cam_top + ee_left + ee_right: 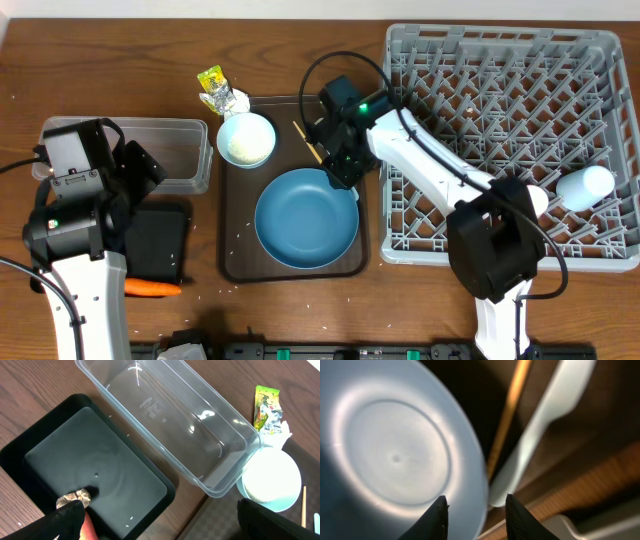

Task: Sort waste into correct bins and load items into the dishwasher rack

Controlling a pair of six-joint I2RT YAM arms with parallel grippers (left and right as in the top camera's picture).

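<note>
The blue plate lies on the brown tray, with the pale-blue spoon beside its rim. My right gripper is open, its fingertips straddling the plate's rim. The white bowl holds rice. A yellow-green wrapper lies behind it. My left gripper hangs wide open and empty over the black tray, next to the clear tub. A brown lumpy piece sits in the black tray. The carrot lies just in front of it.
The grey rack fills the right side, with a pale cup lying in it. A wooden chopstick rests on the brown serving tray. Loose rice grains dot the table near the front edge.
</note>
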